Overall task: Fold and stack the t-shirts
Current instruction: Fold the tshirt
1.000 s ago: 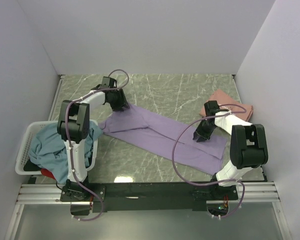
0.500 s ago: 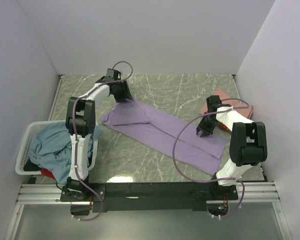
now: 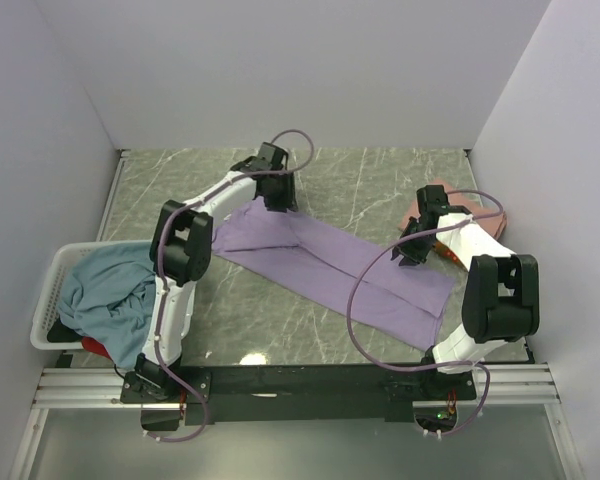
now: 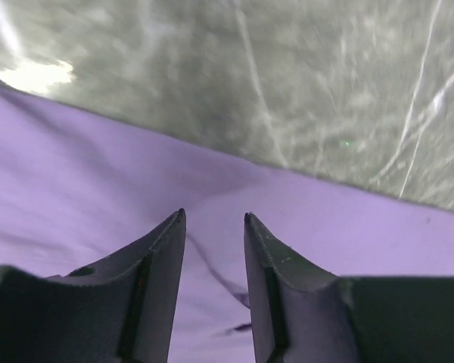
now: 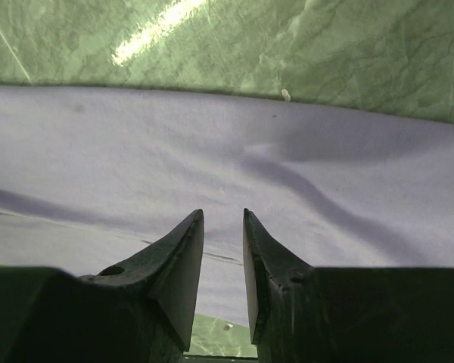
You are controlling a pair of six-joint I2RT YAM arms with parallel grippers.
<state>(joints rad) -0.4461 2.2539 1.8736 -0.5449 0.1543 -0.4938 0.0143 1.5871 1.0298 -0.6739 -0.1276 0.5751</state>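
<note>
The purple shirt [image 3: 330,265] lies flat on the table [image 3: 380,180] as a long band, running from its near end on my right to its far end on my left. Close by its near left side sits the basket [image 3: 42,315] with the teal shirt [image 3: 100,290] in it.

My right gripper [image 3: 410,255] is low over the band's far long edge, toward the near end. My left gripper [image 3: 278,200] is over that same edge at the far end, so each arm has its own end.

Both wrist views show jaws part open with a clear gap, cloth under the tips and bare table just beyond. No cloth is pinched. Only the overhead view shows the pink shirt [image 3: 430,195], just past the band's right end.
</note>
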